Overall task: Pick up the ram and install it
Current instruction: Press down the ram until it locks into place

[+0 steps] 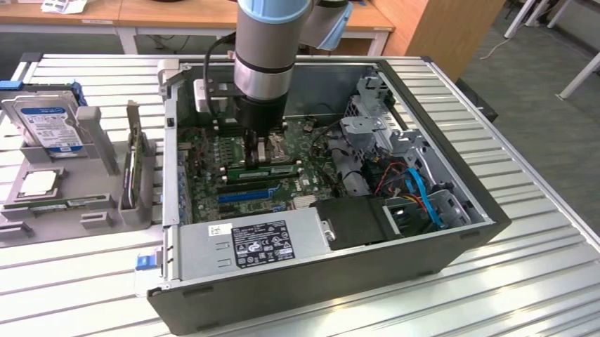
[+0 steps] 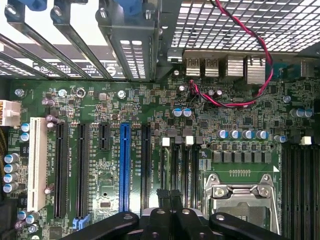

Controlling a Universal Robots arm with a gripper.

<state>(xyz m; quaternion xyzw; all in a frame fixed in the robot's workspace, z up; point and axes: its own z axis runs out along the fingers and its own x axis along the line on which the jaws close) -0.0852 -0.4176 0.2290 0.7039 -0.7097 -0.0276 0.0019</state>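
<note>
Black two-finger gripper (image 2: 170,200) hanging inside open dark-grey computer case (image 1: 450,246).
Jaws pressing together, gripping nothing, over green motherboard (image 2: 100,150); long thin green ram stick (image 1: 67,204) lying in grey holder rack (image 1: 94,133), well apart.

The ram (image 1: 263,170), a thin green stick, sits lengthwise at the motherboard's memory slots inside the case.

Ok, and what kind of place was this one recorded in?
Probably a lab or workshop set up for PC assembly: an open computer case on a slatted metal table, a parts holder beside it, wooden desks behind.
</note>
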